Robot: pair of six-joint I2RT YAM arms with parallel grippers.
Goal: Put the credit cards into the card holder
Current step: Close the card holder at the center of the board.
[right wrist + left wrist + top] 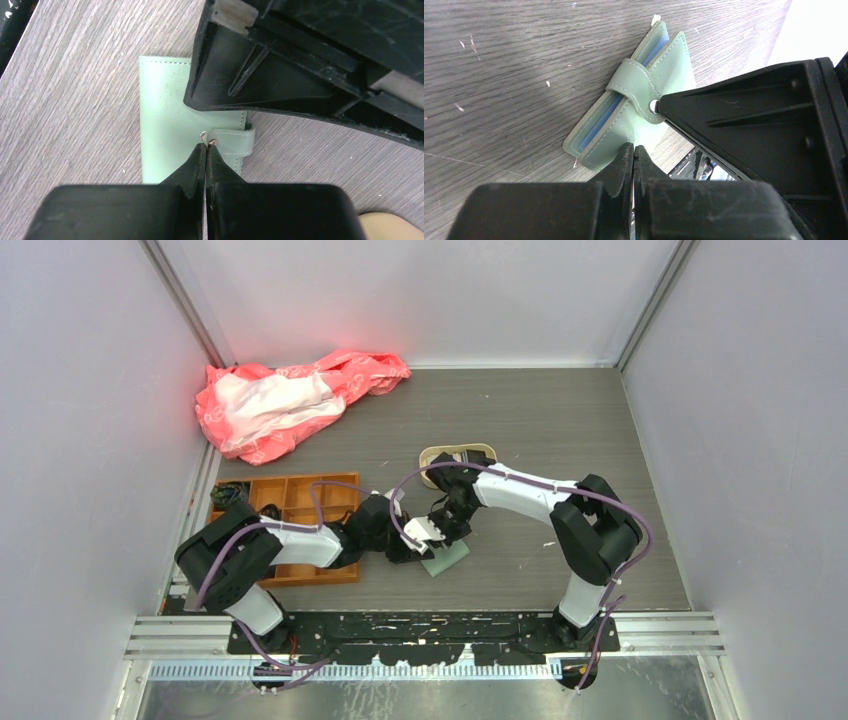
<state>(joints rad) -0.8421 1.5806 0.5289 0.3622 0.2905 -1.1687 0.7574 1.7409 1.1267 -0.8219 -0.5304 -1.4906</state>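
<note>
We are recording the sage-green folding card holder (pixel 447 558) as lying flat on the grey wood-grain table (pixel 560 440), near its front edge and between the two arms. Open surface is showing to the right of it and on the far side. On the left, the orange compartment tray (pixel 300 502) is sitting near it, and the beige round-cornered tray (pixel 455 453) is lying beyond it. A pink and white plastic bag (pixel 290 400) is resting in the far left corner against the pale walls, well apart. The card holder is lying folded, with blue pockets showing between its covers along one long edge. Its strap is wrapping over that edge to a metal snap. In the right wrist view its long axis is running straight away from the camera, with the strap on the right side. In the left wrist view the axis is running diagonally, lower left to upper right. The left gripper (pixel 634 148) is sitting fully clenched, with nothing showing between its fingers and its tips at the near edge of the cover. The right gripper (pixel 206 145) is likewise clenched, with its tips touching the cover right at the snap. We cannot tell whether either is pinching any material.
</note>
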